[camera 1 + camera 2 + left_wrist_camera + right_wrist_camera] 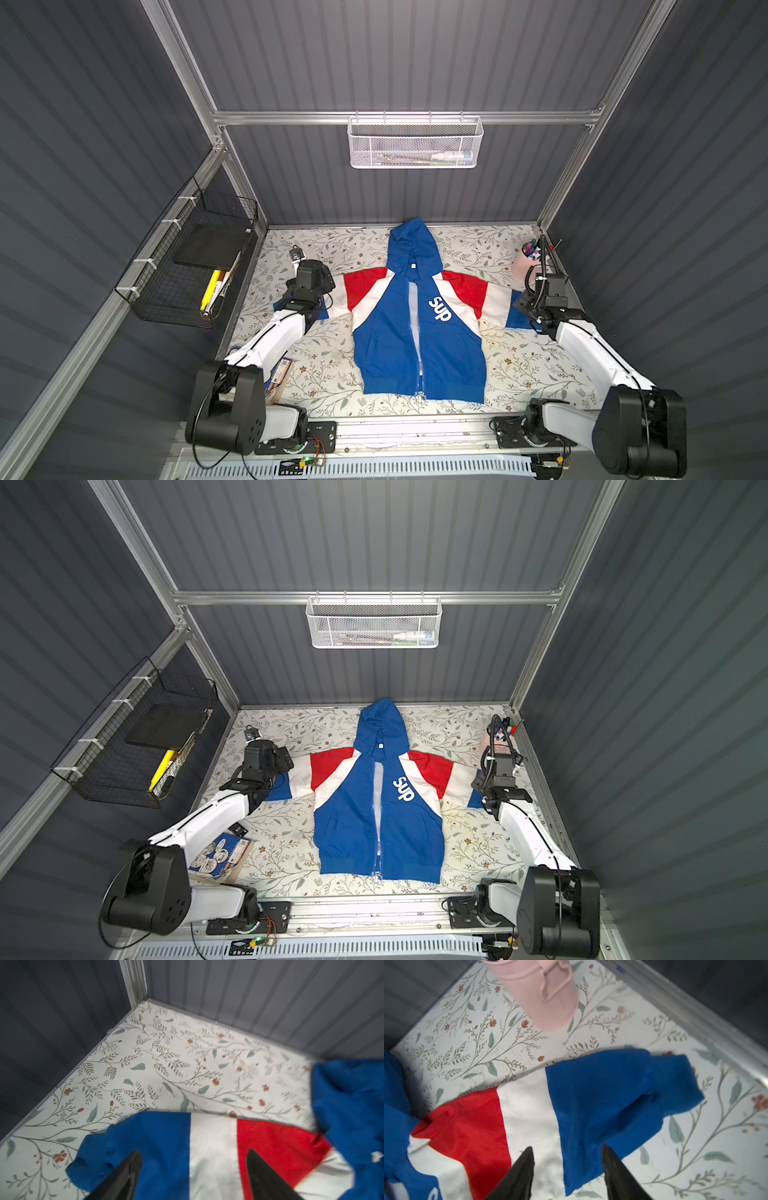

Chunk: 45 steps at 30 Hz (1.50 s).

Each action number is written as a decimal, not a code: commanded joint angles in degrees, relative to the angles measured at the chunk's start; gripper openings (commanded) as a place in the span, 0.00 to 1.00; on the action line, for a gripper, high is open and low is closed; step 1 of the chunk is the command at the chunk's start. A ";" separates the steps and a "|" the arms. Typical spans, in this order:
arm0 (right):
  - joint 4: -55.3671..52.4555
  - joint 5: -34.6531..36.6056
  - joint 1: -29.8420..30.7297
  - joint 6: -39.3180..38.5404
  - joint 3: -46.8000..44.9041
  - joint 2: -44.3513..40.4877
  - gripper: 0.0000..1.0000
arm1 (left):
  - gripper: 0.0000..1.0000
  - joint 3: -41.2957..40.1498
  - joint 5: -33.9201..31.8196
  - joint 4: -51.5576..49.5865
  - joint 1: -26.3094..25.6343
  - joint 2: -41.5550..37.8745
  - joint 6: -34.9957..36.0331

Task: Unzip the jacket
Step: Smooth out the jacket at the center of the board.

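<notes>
The blue hooded jacket (415, 316) (376, 800) lies flat, front up and sleeves spread, on the floral table in both top views. A narrow white strip (414, 328) runs between its front edges from the collar almost to the hem. My left gripper (194, 1153) (323, 282) is open just above the sleeve at the left, one finger over its blue band and one over the red. My right gripper (566, 1147) (524, 302) is open above the other sleeve (591, 1105), straddling the white and blue bands near the cuff. Neither holds any cloth.
A pink cup (527, 262) (542, 995) of pens stands at the back right, close to my right wrist. A small padlock-like part of my left wrist shows at the back left. A printed box (220, 854) lies under my left arm. Wire baskets (191, 266) (415, 143) hang on the walls.
</notes>
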 commanded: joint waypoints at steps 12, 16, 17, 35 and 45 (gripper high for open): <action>-7.55 -9.39 -7.07 2.84 5.53 15.57 0.27 | 0.11 8.39 10.28 -15.68 12.63 15.41 -3.95; -6.76 -11.73 -8.64 2.94 6.89 19.42 0.26 | 0.08 9.83 11.04 -16.40 14.64 17.79 -3.02; -6.51 -11.98 -9.04 2.95 7.16 20.13 0.25 | 0.08 10.29 11.22 -16.65 15.01 18.53 -2.65; -5.20 -16.58 -21.77 4.38 3.17 17.35 0.14 | 0.02 11.34 14.31 -20.60 19.42 27.50 -0.79; -2.47 -17.30 -21.77 3.23 8.88 16.41 0.14 | 0.00 12.41 14.83 -20.62 19.46 28.96 -0.31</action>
